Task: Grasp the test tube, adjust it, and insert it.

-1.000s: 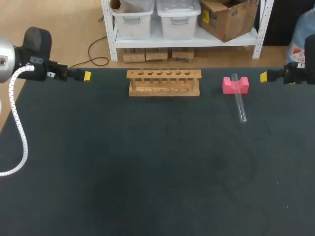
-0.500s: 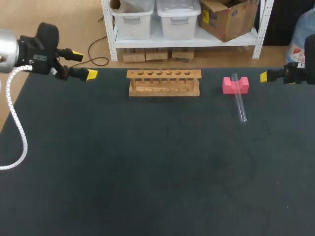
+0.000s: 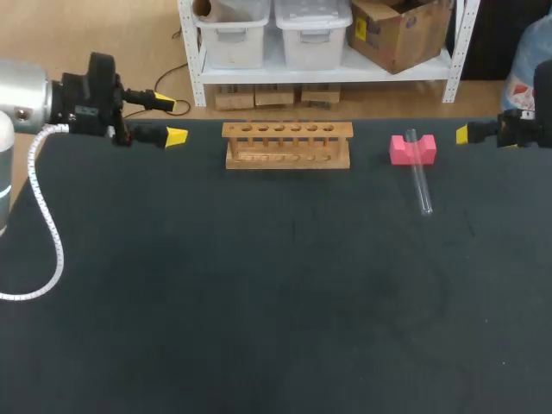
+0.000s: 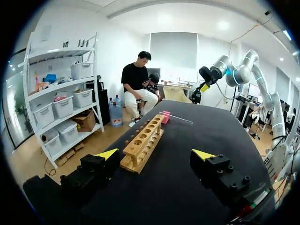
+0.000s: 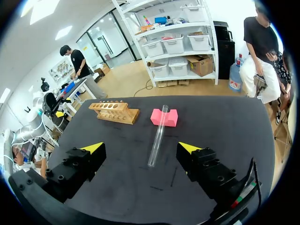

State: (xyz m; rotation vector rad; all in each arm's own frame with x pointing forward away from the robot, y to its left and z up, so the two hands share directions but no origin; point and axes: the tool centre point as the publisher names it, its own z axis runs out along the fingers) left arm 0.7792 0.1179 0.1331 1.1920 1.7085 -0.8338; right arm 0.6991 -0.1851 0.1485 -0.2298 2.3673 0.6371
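A clear test tube (image 3: 421,179) lies on the black table, its far end resting in the notch of a pink block (image 3: 412,149). The wooden rack (image 3: 287,144) with a row of holes stands at the back middle. My left gripper (image 3: 169,121) hovers open just left of the rack, which lies ahead of its fingers in the left wrist view (image 4: 143,143). My right gripper (image 3: 464,134) stays at the right edge, open, beside the pink block. In the right wrist view the tube (image 5: 158,136) lies ahead of the spread gripper (image 5: 140,147), with the pink block (image 5: 164,117) behind it.
The black table (image 3: 276,285) carries only the rack, the pink block and the tube. A white cable (image 3: 43,233) hangs from my left arm over the table's left edge. A shelf unit stands behind the table's far edge.
My left arm has moved right along the back edge toward the rack and turned its wrist, so both yellow tips now show. The right arm and the tube have not moved.
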